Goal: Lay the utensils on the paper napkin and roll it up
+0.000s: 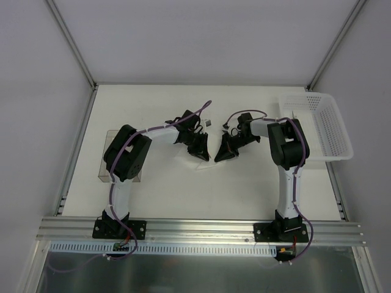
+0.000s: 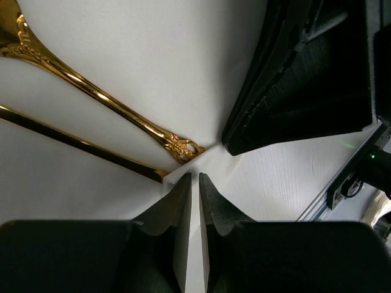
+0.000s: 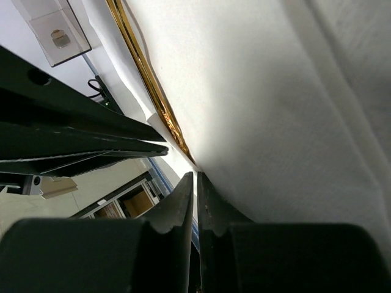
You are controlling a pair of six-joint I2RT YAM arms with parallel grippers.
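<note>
Clear box (image 1: 105,162): at the worktop's left edge. Left gripper (image 2: 194,178): mid-worktop, clenched on a corner of the paper napkin (image 3: 275,122). The napkin lies at the middle of the worktop between the two claws. Utensils (image 2: 122,113): on the napkin, side by side, an ornate-handled piece (image 2: 73,78) and a plain-handled piece (image 2: 79,143), with their handle ends near the pinched corner. Right gripper (image 3: 195,177): just right of the left one, clenched on the napkin's raised edge. White perforated basket (image 1: 330,122): far right corner.
</note>
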